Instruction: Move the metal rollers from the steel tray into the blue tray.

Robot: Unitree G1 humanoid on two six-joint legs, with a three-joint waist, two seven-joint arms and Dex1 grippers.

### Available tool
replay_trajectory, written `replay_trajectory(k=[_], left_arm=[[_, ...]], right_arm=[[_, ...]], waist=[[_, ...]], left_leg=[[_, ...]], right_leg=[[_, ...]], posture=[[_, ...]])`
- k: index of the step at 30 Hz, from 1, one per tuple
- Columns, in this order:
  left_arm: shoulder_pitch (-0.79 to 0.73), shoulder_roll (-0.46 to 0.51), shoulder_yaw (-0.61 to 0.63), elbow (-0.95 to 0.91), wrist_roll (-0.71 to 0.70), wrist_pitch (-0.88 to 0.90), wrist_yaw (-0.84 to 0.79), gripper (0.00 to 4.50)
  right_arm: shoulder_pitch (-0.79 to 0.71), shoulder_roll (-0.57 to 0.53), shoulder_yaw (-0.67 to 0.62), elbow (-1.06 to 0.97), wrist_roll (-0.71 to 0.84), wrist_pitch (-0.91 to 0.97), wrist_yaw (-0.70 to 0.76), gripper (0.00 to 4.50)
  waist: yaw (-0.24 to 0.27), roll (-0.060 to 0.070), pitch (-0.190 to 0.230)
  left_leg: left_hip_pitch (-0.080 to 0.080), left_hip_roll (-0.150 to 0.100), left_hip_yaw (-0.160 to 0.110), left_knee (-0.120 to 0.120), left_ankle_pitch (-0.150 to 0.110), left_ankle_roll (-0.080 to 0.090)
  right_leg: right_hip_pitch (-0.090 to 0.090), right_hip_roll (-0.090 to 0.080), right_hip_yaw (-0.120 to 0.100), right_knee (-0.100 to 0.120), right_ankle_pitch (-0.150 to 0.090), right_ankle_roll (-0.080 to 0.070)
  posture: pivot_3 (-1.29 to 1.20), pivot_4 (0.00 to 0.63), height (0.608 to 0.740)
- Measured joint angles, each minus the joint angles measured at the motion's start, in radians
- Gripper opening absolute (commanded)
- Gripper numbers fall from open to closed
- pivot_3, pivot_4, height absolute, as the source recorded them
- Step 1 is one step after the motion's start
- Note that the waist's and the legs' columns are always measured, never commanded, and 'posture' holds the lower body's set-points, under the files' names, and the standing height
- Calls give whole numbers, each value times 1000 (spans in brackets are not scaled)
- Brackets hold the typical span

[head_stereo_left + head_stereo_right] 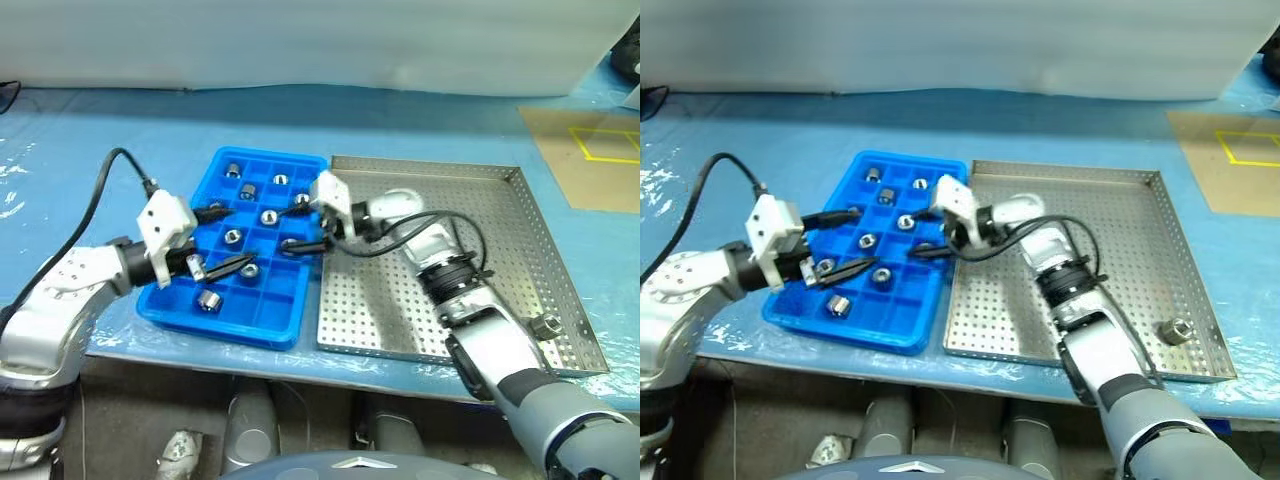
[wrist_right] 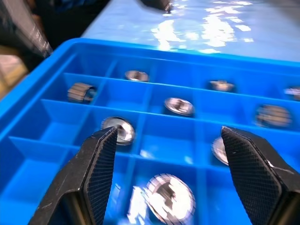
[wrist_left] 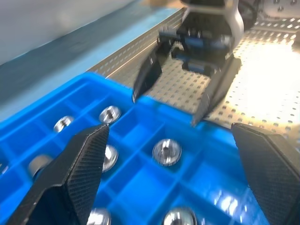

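Over the blue tray [image 1: 262, 322], from the head, both hands are hovering: the left hand [image 1: 221, 241] spread above its near-left cells, the right hand [image 1: 302, 224] spread at its edge beside the steel tray [image 1: 560, 270]. Rollers [image 1: 209, 301] are lying in separate cells; one roller [image 1: 1178, 329] is sitting in the steel tray's near-right corner.

Along the left wrist, fingers [image 3: 79, 168] are gaping over the blue tray's rollers, facing the right hand.

Along the right wrist, fingers [image 2: 96, 164] are standing apart above more filled cells.

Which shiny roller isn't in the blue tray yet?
The lone roller in the steel tray's near right corner. All the others sit in compartments of the blue tray.
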Motion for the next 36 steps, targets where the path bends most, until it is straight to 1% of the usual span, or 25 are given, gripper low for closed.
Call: replay_trajectory(k=[4,7,8,9,13,15,18,21,23,29,33,36], left_arm=[[-137,-81,-112,126,38,-58,-63,4420],[-267,-179,-204,270,69,-127,-143,4420],[-287,-199,-220,301,76,-147,-164,4420],[-317,-227,-242,352,85,-170,-192,4420],[-389,-316,-297,491,110,-247,-277,4420],[-429,-367,-322,561,122,-288,-325,4420],[-454,-413,-346,646,142,-347,-383,4420],[-469,-456,-355,700,152,-385,-414,4420],[-475,-468,-355,713,157,-395,-424,4420],[-464,-487,-355,703,163,-395,-434,4420],[-410,-482,-355,649,162,-369,-426,4420],[-375,-472,-355,609,162,-347,-414,4420]], right_arm=[[91,-120,-82,-176,51,165,-38,3619],[224,-238,-172,-363,85,307,-99,3619],[257,-263,-199,-407,92,340,-116,3619],[305,-296,-238,-468,103,381,-141,3619],[479,-367,-371,-658,149,513,-224,3619],[614,-387,-465,-765,168,578,-270,3619],[752,-390,-587,-876,194,660,-326,3619],[833,-400,-677,-941,221,705,-362,3619],[874,-405,-713,-965,232,716,-374,3619],[994,-408,-803,-950,238,719,-415,3619],[1028,-416,-812,-936,238,715,-431,3619],[1019,-431,-807,-908,238,706,-435,3619]], waist=[[-41,-1,0],[-64,0,0],[-73,0,-1],[-87,0,-1],[-135,0,-1],[-147,0,-1],[-173,1,-2],[-200,1,-2],[-214,1,-2],[-239,2,-2],[-258,2,-2],[-263,2,-2]], left_leg=[[1,0,1,1,0,0],[1,-1,1,1,0,1],[1,-1,1,1,0,1],[1,-1,2,1,-1,2],[7,-1,6,-1,-1,3],[8,-2,6,-2,-4,7],[11,-3,8,0,-6,10],[10,-4,10,4,-8,13],[10,-4,10,6,-8,14],[9,-8,10,9,-13,22],[8,-9,11,9,-15,25],[8,-9,10,9,-15,25]], right_leg=[[0,1,2,0,0,0],[0,1,3,-1,0,0],[0,1,4,-2,0,0],[1,1,5,-2,0,0],[2,2,8,-4,0,1],[4,1,8,-5,0,1],[7,1,12,-8,1,3],[8,1,15,-9,2,6],[8,1,17,-11,-1,14],[13,0,17,-18,-1,15],[13,-1,17,-19,-1,16],[13,-1,17,-19,-1,16]], posture=[[-275,150,740],[-373,150,740],[-373,150,740],[-428,150,740],[-547,150,740],[-591,150,740],[-640,150,740],[-655,150,740],[-665,150,740],[-654,150,740],[-632,150,740],[-610,150,740]])
